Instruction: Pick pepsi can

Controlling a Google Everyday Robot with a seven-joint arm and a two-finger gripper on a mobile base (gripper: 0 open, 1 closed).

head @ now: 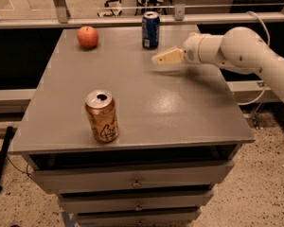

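Observation:
The pepsi can (150,30), dark blue with a silver top, stands upright at the far edge of the grey table (180,108), near the middle. My gripper (157,59) comes in from the right on a white arm and hovers above the table, just right of and nearer than the can, apart from it.
A red apple (87,37) lies at the far left of the table. A gold-orange can (102,116) stands upright near the front left edge. Drawers sit under the tabletop. A metal rail runs behind the table.

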